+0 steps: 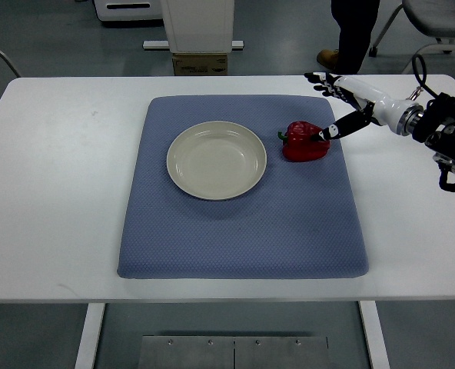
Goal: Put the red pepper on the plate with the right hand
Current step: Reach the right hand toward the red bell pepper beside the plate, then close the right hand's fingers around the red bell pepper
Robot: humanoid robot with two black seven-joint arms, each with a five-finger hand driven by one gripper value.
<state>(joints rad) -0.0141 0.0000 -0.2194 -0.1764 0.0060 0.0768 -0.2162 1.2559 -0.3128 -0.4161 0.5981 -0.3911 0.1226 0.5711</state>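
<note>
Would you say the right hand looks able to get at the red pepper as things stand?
Probably yes. The right hand is already beside the red pepper, one finger at its right side and the others spread above it. Nothing lies between them on the blue mat.

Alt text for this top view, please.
The robot's right hand reaches in with fingers spread, its thumb tip touching a red pepper on a blue mat; an empty plate sits beside the pepper.

No readable text, labels or numbers anywhere; cardboard box [200, 64] markings too blurred.
</note>
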